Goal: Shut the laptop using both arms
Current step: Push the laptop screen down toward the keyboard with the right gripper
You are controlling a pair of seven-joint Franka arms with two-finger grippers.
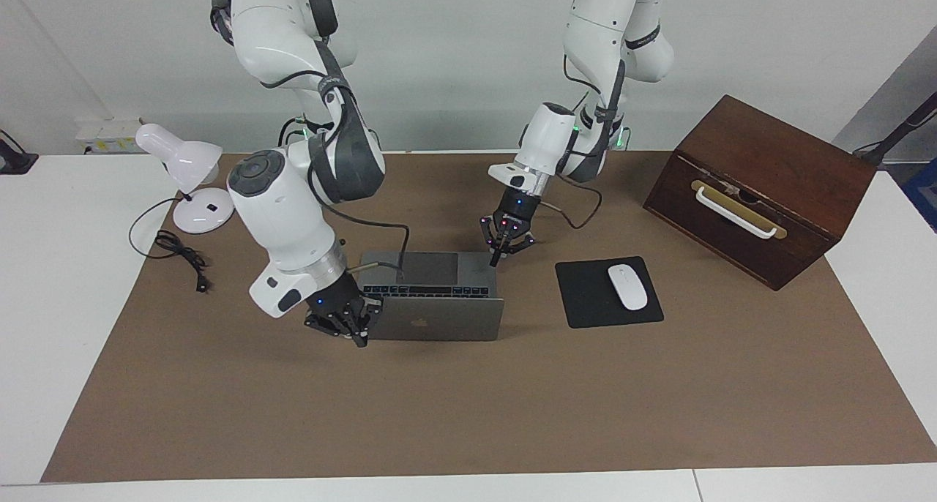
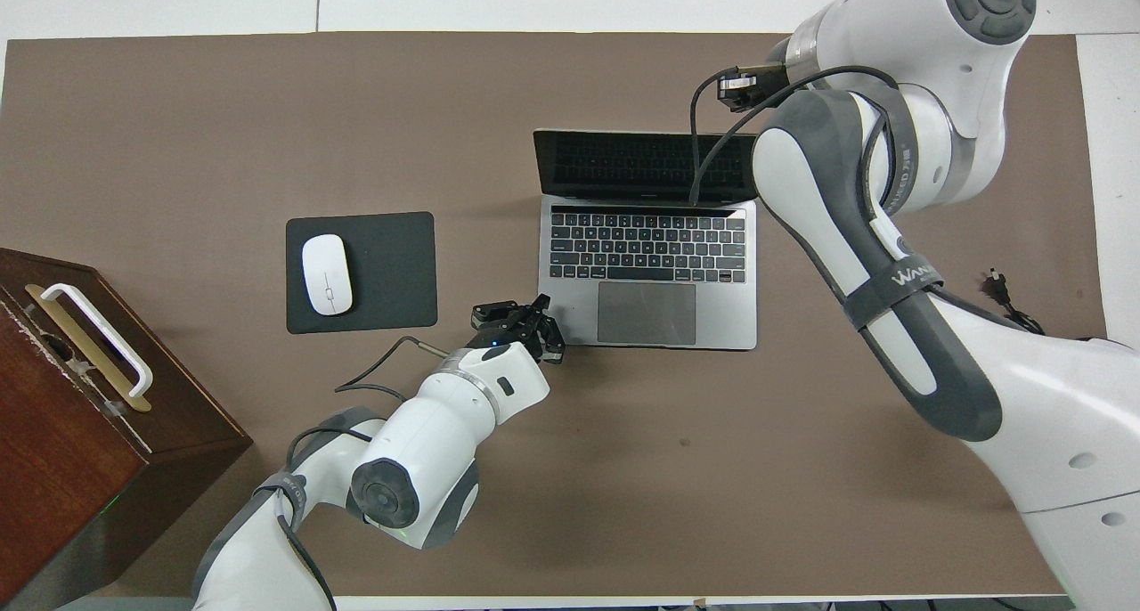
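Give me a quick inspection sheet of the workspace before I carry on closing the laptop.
Surface: brown mat on a white table.
Job's things: laptop open, lid raised, keyboard and trackpad showing.
Clutter: white mouse on a black mouse pad; white desk lamp; wooden box with a white handle, tilted.
Grippers: right tool at the lid's edge toward the right arm's end; contact unclear. Left tool at the base's corner nearer the robots.
Cables: lamp cord coiled on the mat; arm cable looping in the air above the laptop.
Surroundings: plain white wall; a few other things at the edges of view.
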